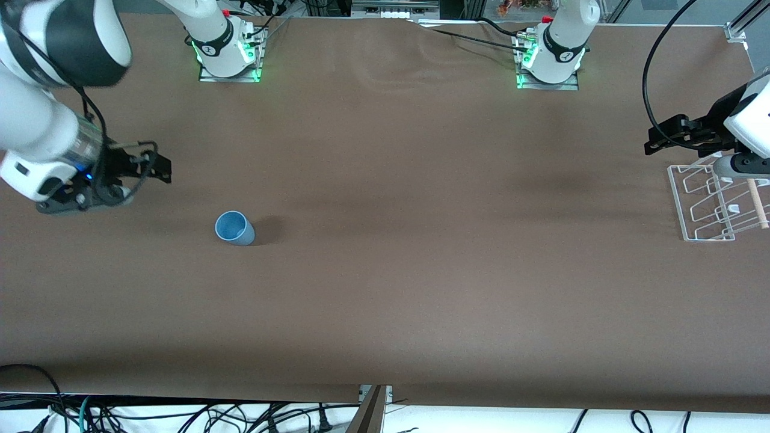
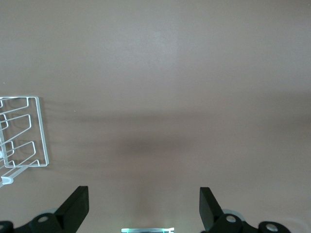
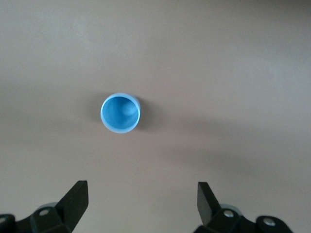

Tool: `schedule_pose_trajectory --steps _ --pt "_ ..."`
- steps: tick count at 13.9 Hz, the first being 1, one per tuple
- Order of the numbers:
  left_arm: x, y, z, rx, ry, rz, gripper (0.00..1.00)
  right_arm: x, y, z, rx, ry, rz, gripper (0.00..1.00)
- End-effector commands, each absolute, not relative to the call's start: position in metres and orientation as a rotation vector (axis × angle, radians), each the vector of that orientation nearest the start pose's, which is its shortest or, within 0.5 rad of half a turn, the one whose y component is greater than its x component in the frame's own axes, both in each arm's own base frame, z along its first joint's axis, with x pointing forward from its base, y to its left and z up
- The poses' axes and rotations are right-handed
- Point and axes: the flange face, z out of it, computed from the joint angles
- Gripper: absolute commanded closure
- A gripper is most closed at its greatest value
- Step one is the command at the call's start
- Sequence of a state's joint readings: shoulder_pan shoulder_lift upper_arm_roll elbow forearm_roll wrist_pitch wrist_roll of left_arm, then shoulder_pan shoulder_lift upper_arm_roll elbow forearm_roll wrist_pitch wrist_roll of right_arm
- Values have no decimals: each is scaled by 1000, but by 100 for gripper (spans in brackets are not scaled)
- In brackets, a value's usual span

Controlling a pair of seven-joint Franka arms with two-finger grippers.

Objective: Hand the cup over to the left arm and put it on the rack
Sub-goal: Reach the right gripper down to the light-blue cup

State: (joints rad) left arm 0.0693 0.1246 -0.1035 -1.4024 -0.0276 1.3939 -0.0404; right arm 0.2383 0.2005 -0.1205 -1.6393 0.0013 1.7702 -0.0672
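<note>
Nothing done yet: cup (image 1: 234, 228) upright on worktop (image 1: 385, 288), rack (image 1: 710, 204) empty, right gripper (image 1: 159, 168) & left gripper (image 1: 652, 141) jaws open, holding nothing.

The cup (image 1: 234, 228) looks like smooth light-blue plastic. The table (image 1: 385, 288) cover's matt brown, the rack (image 1: 704, 204) white-coated wire with a wooden rod (image 1: 757, 204).

So the little light-blue cup (image 1: 234, 228) stands upright on the brown worktop, mouth up, toward the right arm's end. The white wire rack (image 1: 704, 204), with its pale wooden rod, sits well apart at the left arm's (image 1: 746, 120) end, under that arm.
</note>
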Motion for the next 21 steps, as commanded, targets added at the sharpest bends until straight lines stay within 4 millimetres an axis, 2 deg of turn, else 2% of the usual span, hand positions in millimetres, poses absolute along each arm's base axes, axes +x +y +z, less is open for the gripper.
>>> schedule_pose_trajectory --steps 1,4,5,8,16,19,20,21 --pt "577 -20 623 -3176 -18 194 0 615 84 432 -3142 -280 74 1" --pt "577 -20 623 -3175 -19 194 0 609 86 369 -3147 -294 86 1" --pt "577 -20 623 -3175 -19 194 0 600 99 350 -3144 -327 93 1" --pt "577 -20 623 -3175 -19 194 0 594 102 310 -3146 -336 24 1" --pt "577 -20 623 -3175 -21 194 0 600 100 259 -3152 -320 15 1" --pt "577 -19 623 -3178 -21 195 0 600 99 248 -3153 -315 8 1" --pt "577 -20 623 -3176 -18 194 0 599 99 246 -3153 -313 15 5" --pt "577 -20 623 -3175 -21 194 0 599 99 246 -3153 -313 17 14"
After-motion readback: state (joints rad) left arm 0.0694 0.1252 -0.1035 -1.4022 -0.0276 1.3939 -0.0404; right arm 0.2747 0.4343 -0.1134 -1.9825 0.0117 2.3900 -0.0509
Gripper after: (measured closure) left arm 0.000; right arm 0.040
